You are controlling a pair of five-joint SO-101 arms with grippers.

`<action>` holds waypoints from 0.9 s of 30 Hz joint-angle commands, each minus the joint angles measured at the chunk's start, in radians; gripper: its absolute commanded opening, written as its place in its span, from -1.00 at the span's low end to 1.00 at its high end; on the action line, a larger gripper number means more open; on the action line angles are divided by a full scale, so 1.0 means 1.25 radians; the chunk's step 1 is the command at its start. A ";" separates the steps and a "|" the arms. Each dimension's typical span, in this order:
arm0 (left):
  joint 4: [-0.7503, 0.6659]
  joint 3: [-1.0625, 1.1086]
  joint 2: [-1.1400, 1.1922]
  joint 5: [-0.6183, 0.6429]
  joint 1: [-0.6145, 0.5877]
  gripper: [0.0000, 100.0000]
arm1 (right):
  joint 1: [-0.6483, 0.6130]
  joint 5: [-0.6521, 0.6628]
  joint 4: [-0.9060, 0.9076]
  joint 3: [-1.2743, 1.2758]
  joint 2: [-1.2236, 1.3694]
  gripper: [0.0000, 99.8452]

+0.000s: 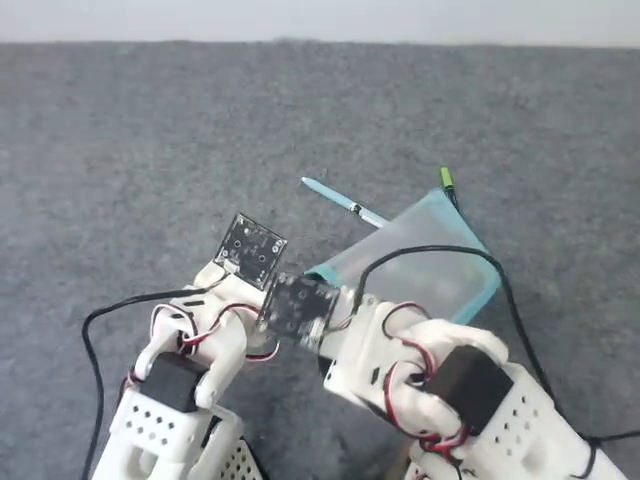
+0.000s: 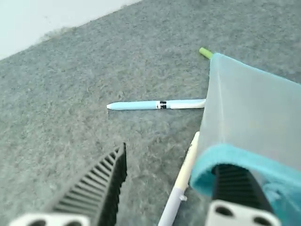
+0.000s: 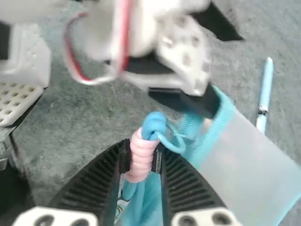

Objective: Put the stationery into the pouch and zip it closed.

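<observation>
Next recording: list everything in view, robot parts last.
translucent pouch with teal fabric trim: one, held up before both arms.
light blue pen: one, beside the pouch.
white pen: one, partly under the pouch.
green pen end: one, behind the pouch.
pink zipper pull with blue knot: one, at the trim.
grey carpet: one, under everything.
left tool: black, open, finger at the trim.
right tool: black, shut on the pull.

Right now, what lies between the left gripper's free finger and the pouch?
In the left wrist view, a white pen lies on the carpet there, below the pouch's teal edge; otherwise bare carpet.
</observation>
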 commanded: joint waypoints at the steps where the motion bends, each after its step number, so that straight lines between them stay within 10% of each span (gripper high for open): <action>1: -0.076 0.026 -0.010 -0.002 0.005 -0.44 | -0.050 0.020 -0.012 -0.023 -0.003 -0.99; 10: -0.211 0.122 -0.016 -0.006 0.065 -0.97 | -0.048 0.018 -0.004 -0.022 -0.003 -0.99; 18: -0.226 0.129 -0.017 -0.004 0.061 -0.98 | 0.067 0.021 0.019 -0.023 0.006 -0.99; 27: -0.269 0.118 -0.017 0.049 -0.174 -0.98 | 0.229 0.092 0.039 -0.027 0.006 -0.99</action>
